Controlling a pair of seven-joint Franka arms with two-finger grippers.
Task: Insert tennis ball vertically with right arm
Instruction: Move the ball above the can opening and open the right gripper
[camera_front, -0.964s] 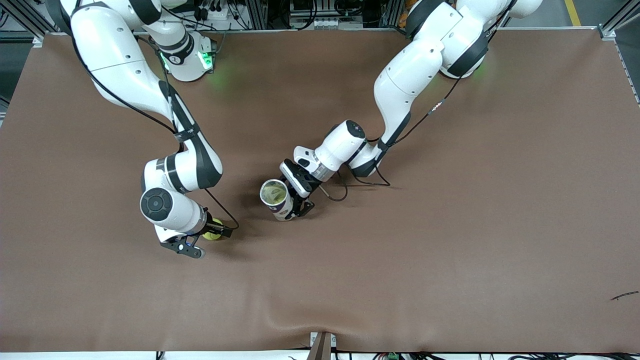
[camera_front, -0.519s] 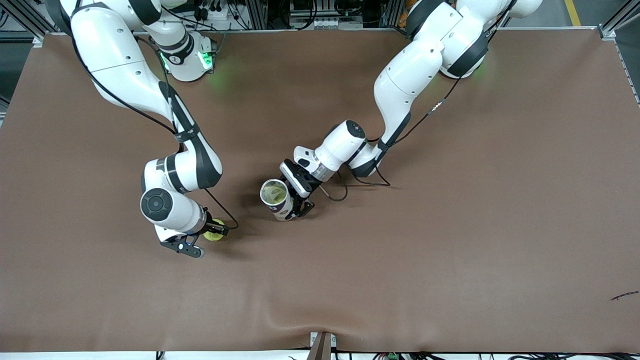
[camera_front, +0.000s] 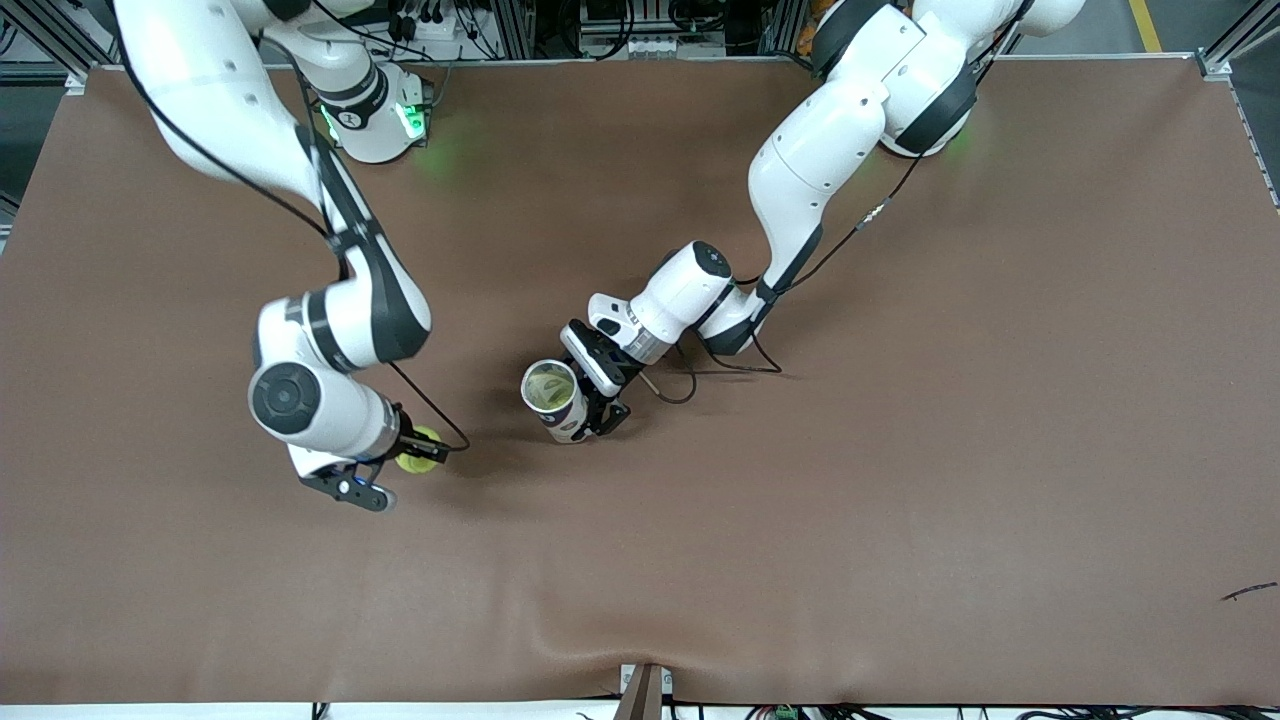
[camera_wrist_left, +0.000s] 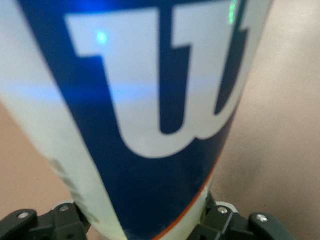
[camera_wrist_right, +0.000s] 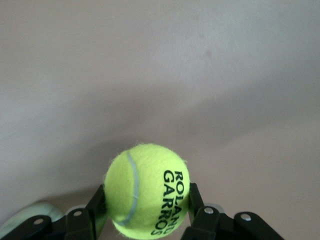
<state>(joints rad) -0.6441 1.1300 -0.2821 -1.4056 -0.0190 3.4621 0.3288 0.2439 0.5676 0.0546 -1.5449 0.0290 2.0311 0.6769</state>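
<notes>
A: The jaws of the right gripper (camera_front: 418, 450) are pressing on the tennis ball (camera_front: 416, 448) from two sides, and the ball is hanging just above the bench (camera_front: 900, 500).

B: And the can (camera_front: 555, 398)?

A: The left gripper (camera_front: 598, 405) is clamping its jaws around the can low on the wall and is keeping it upright, with the open mouth facing up.

B: So which way is the ball lying from the can?

A: It is sitting beside the can, toward the right arm's end of the bench and lower than the mouth. I am judging the ball must rise over the rim, then go straight down along the can's long axis.
</notes>
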